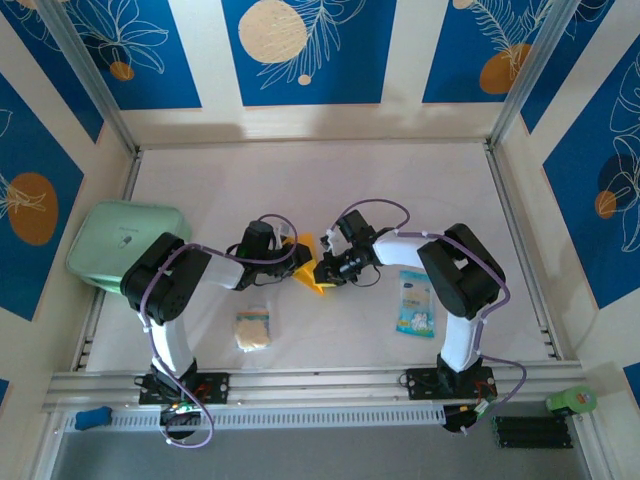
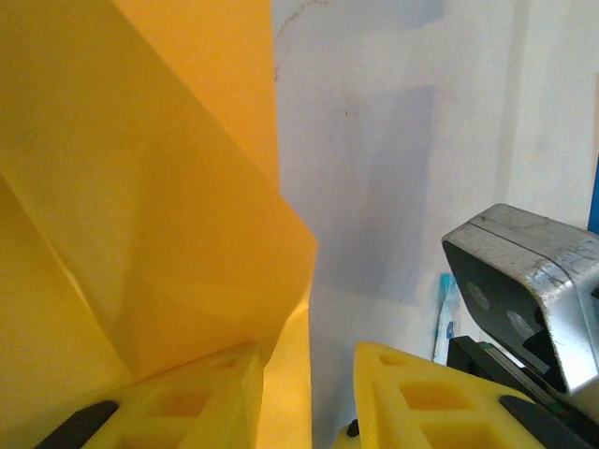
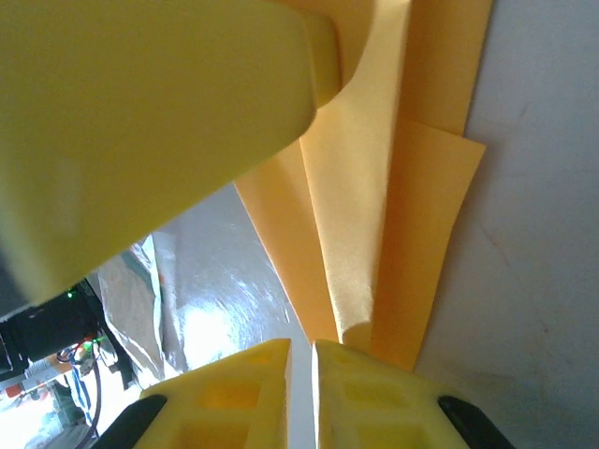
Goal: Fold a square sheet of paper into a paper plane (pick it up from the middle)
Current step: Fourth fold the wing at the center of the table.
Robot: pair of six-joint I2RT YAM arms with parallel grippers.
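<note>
The thin orange-yellow square sheet of paper (image 1: 314, 282), already folded into several angled flaps, is found directly between the two claws, near the middle of the white table (image 1: 400, 190). The claws are pointed at each other from either side of it. The fingers of the left claw (image 2: 309, 354) are seen apart, with a clear gap. One edge of the sheet is standing in this gap, close against one yellow finger (image 2: 206, 393), and the rest is spread out ahead of that finger. The fingers of the right claw (image 3: 301, 348) are drawn almost together, only a thin slit being left. A folded edge of the sheet meets the tip of one of them, and it cannot be told whether it is pinched. A light-blue and white printed packet (image 1: 414, 303) is lying behind the right claw, well apart from it. A small beige-yellow spongy square (image 1: 253, 328) is lying near the left claw, toward the arm bases.
</note>
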